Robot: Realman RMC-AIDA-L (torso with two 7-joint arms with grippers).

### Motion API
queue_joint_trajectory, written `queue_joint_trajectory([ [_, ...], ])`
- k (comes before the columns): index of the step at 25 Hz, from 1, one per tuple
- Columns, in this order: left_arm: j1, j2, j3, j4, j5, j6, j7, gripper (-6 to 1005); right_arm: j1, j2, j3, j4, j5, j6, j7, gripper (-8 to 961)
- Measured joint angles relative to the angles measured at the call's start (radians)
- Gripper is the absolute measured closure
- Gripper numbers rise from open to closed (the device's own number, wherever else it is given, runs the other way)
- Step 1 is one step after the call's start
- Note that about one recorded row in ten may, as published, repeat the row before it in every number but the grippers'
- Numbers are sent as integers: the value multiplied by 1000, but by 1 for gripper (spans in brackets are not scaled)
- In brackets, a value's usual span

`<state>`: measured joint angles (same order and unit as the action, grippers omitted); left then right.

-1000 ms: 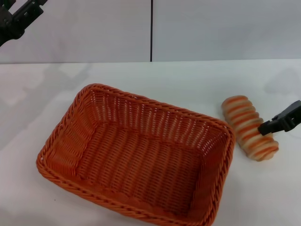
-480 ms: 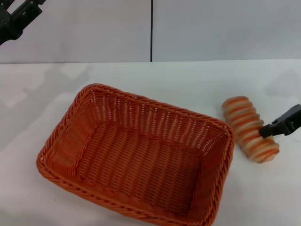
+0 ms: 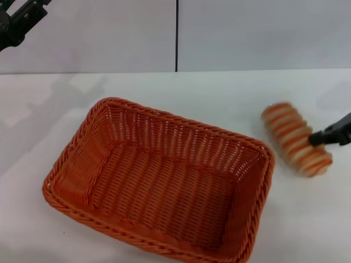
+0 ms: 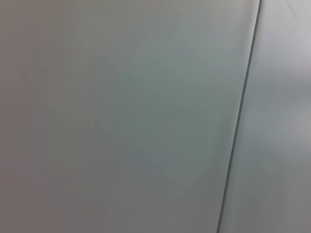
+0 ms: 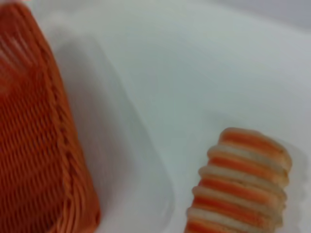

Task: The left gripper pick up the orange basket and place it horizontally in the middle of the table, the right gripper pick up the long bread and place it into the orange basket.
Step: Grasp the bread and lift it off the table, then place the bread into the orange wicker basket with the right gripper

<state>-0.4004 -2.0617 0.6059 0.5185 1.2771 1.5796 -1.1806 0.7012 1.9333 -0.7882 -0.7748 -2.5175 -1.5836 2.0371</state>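
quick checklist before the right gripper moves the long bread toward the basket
1. Orange basket resting flat on the table, open side up: ok.
2. Basket interior free of other items: ok.
3. Long bread outside the basket, beside its right rim: ok.
4. Right gripper at the bread: ok, it is touching the loaf's right side.
5. Firm grasp on the bread: ok, the gripper is shut on it and the loaf moves with it.
6. Left gripper clear of the basket: ok, raised at the far left.
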Motion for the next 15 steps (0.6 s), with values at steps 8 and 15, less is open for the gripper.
queue_joint_trajectory([
  [8, 0, 0, 0, 0, -4, 4, -1, 184, -63, 9, 57, -195, 124, -83, 0, 948],
  [15, -3, 0, 1, 0, -5, 4, -1, 185, -43, 19, 34, -318, 336, -183, 4, 949],
])
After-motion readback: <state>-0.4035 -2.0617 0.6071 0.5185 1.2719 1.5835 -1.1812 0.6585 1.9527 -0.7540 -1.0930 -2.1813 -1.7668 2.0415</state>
